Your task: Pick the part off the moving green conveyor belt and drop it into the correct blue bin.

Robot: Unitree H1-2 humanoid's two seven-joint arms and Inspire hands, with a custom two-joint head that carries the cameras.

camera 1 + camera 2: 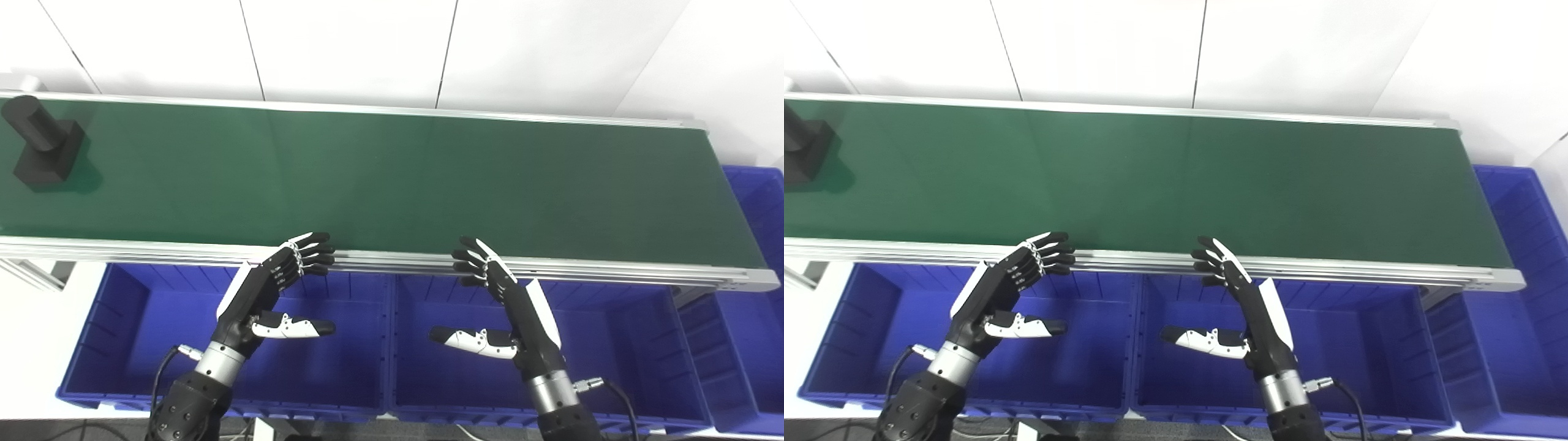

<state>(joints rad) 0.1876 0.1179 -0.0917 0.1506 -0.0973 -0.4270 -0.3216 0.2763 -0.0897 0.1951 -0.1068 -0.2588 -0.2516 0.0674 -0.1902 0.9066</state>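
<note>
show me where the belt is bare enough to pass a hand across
The green conveyor belt is bare from just right of the black part at its far left to its right end. Nearer, the left robot hand and right robot hand crowd the space over the two blue bins.

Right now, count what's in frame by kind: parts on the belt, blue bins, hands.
Black part on the green conveyor belt, far left: 1
Blue bins: 3, left bin, middle bin, right bin past the belt's end
Hands, both open, empty: 2, left hand, right hand
Total: 6
</note>
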